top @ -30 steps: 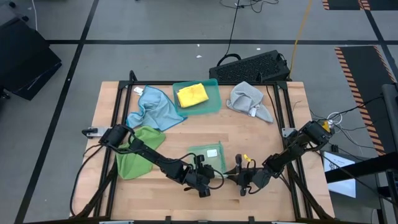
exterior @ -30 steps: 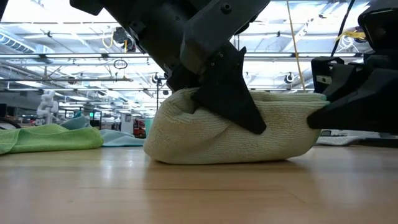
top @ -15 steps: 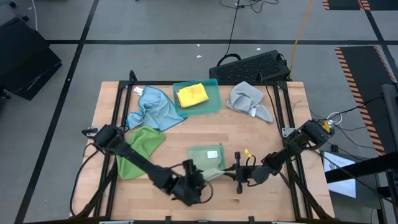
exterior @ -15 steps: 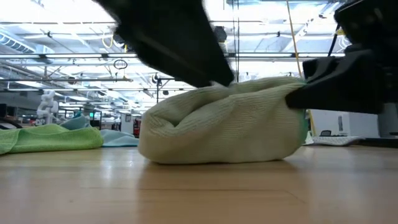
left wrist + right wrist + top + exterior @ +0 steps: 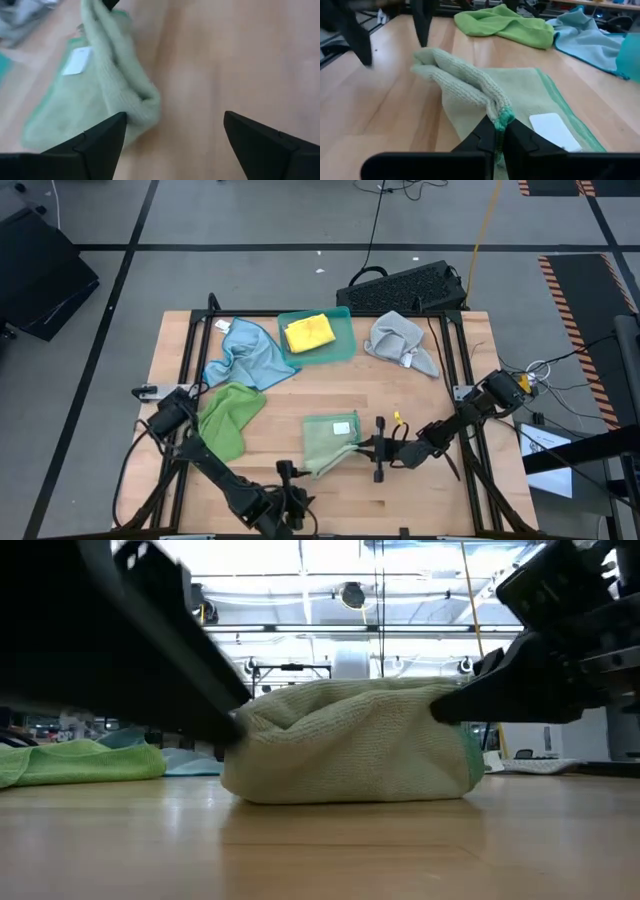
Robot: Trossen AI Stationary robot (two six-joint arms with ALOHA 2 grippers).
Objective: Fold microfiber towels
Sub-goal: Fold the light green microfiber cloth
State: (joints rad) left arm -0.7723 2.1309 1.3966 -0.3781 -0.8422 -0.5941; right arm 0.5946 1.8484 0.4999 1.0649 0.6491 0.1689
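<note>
High view: the pale green towel lies half folded at the table's front centre. The right gripper is pinched tight on its green-trimmed edge, holding a raised fold. The left gripper sits near the table's front edge, clear of the cloth, fingers spread wide and holding nothing. A bright green towel lies to the left, a yellow towel in the teal tray.
</note>
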